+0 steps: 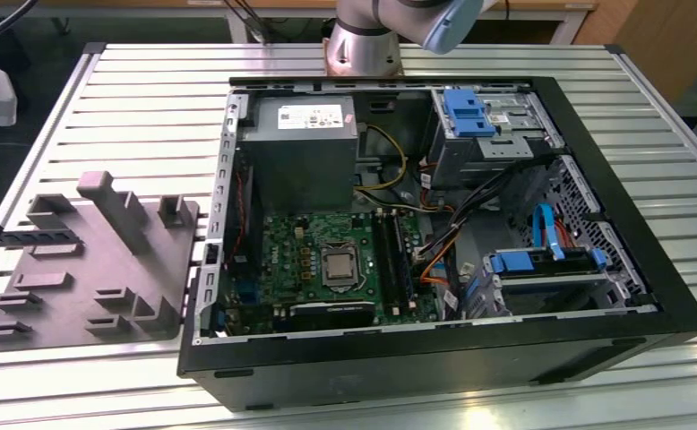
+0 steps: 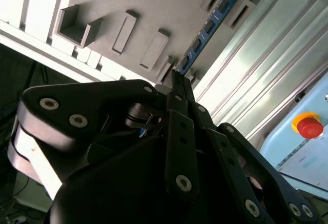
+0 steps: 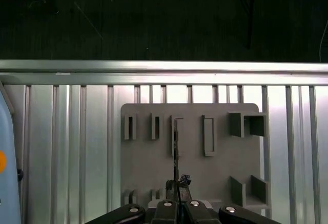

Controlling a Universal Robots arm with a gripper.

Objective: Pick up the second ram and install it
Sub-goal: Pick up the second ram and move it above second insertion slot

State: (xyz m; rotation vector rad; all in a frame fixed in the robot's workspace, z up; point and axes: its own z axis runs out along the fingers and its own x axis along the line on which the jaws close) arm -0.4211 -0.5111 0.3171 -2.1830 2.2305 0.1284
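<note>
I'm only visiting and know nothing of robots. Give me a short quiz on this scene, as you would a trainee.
1. True or false: the gripper is shut on the second ram.
2. Where is the second ram? A) held above the grey tray; B) in a motherboard slot; C) flat on the table.
3. Fill in: the open computer case lies to the exterior view's ____ of the grey tray.
Key: 1 true; 2 A; 3 right.
</note>
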